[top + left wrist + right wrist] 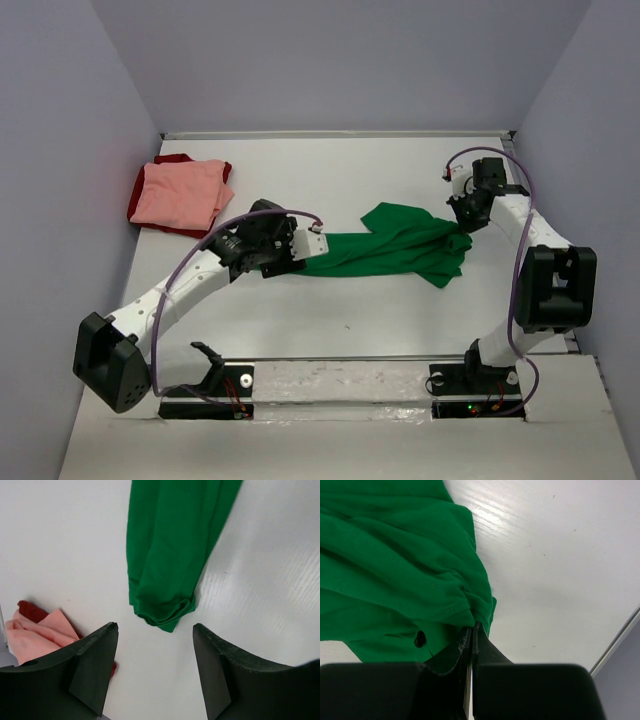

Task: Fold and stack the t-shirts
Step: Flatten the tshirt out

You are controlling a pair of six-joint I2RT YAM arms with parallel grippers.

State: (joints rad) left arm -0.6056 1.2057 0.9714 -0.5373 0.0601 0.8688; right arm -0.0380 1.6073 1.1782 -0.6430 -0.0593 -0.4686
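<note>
We find the right gripper (472, 630) clenched on the right edge of the green shirt (400, 250), mid table (380, 320). The left gripper (155, 626), released, sits just short of its left end. Pink shirt (180, 195) overlies dark red shirt (135, 205), well apart.

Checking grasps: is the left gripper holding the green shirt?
No, the left gripper is open, and the green t-shirt lies ahead of it, ungripped.

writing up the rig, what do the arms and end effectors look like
Left arm and right arm: white links, black joints, a looping purple cable each. Left end effector and right end effector: black wedge-shaped fingers.
</note>
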